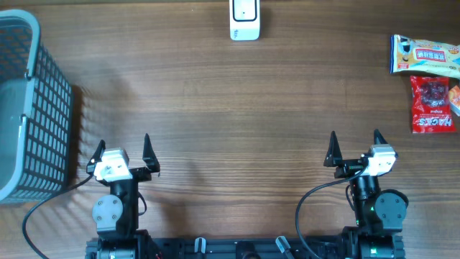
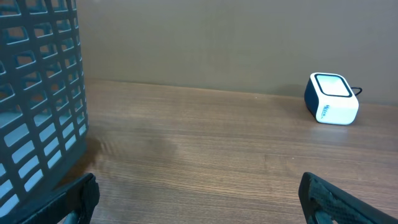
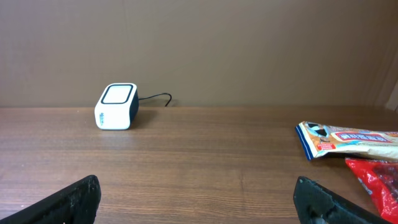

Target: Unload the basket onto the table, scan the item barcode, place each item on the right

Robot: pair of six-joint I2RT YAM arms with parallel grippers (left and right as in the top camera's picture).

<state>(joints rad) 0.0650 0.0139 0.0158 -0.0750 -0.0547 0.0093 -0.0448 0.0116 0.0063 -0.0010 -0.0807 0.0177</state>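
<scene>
1. Near edge: left pincer (image 1: pixel 123 142) and right pincer (image 1: pixel 355 137), both spread wide, empty, tips pointing far.
2. Grey mesh basket (image 1: pixel 50 108) sits left, just beside the left pincer.
3. Items lie far-right of the right pincer, the nearer arm. Red packet (image 1: pixel 432 105) reads "HACKS", long axis near-to-far. Just beyond it lies a blue-yellow snack packet (image 1: pixel 424 56), long axis left-right, print unreadable.
4. Far centre of bench (image 1: pixel 215 101): white barcode scanner (image 1: pixel 244 20), cabled.

Basket (image 1: pixel 54 122) cut by left edge, scanner (image 1: pixel 244 21) by top, snack packet (image 1: pixel 425 56) by right
</scene>
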